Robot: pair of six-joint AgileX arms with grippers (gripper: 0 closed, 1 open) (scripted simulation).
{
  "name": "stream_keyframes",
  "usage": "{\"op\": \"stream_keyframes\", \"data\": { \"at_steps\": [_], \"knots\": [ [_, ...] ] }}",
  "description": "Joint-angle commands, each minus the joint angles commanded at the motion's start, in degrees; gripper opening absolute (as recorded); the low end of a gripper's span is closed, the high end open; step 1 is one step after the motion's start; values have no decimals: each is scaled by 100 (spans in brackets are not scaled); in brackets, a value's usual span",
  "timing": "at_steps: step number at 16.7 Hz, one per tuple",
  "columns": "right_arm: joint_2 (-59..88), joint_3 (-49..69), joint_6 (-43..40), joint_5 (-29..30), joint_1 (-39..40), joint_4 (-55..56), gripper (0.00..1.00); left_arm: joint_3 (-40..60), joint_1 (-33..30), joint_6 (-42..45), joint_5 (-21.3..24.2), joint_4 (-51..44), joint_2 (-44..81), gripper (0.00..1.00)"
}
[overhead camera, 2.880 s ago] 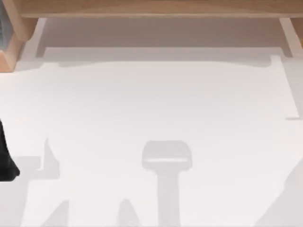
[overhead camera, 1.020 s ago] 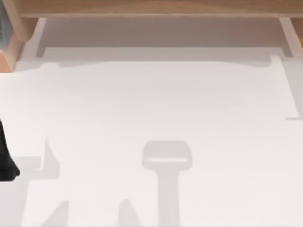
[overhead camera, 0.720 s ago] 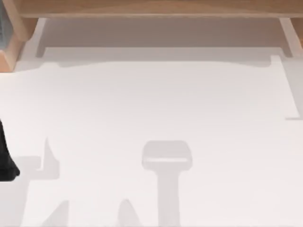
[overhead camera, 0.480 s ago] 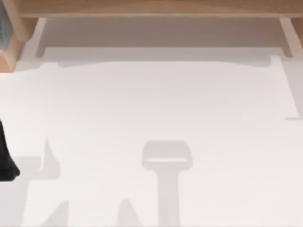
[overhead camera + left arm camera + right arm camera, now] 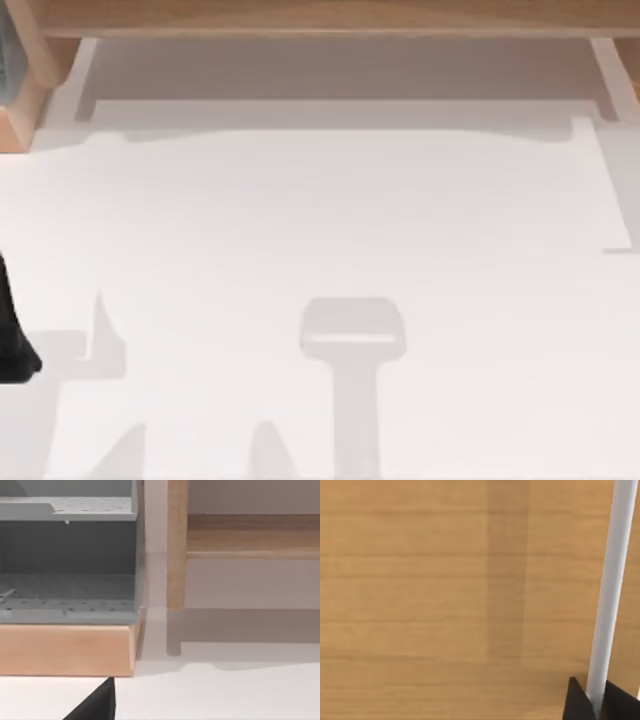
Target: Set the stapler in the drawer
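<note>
The right gripper [image 5: 597,706] is pressed close against a broad light wooden panel [image 5: 430,590] with a horizontal grain. Its two dark fingers [image 5: 576,702] sit on either side of a slim white bar [image 5: 615,580] that runs up across the panel, and they are clenched on it, each tip meeting an edge of the bar. The left arm [image 5: 12,335] is parked at the left edge of the plain white counter [image 5: 320,220], a black shape low on that side. In the left wrist view the left gripper [image 5: 95,706] appears as a dark wedge just above the counter, and I cannot tell whether it is released or clenched. Ahead of it stands a grey perforated metal shelf unit [image 5: 65,587] (two levels, one above the other) resting on a thick light wooden base [image 5: 65,650]. Just beside the unit, apart from it by a narrow gap, an upright wooden post [image 5: 176,545] meets a horizontal wooden rail [image 5: 250,535]. In the top view a long wooden frame [image 5: 320,18] spans the far edge of the counter, and soft grey shadows [image 5: 352,330] lie across the near half. I cannot tell where the stapler lies, nor how it stands to either set of fingers.
</note>
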Motion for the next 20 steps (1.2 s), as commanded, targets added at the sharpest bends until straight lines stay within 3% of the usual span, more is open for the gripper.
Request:
{"op": "stream_keyframes", "data": {
  "at_steps": [10,20],
  "knots": [
    [39,85,5,40,44,-62,0,0,0,0,0,0,0,100],
    [485,1257,2,682,662,-817,0,0,0,0,0,0,0,100]
  ]
}}
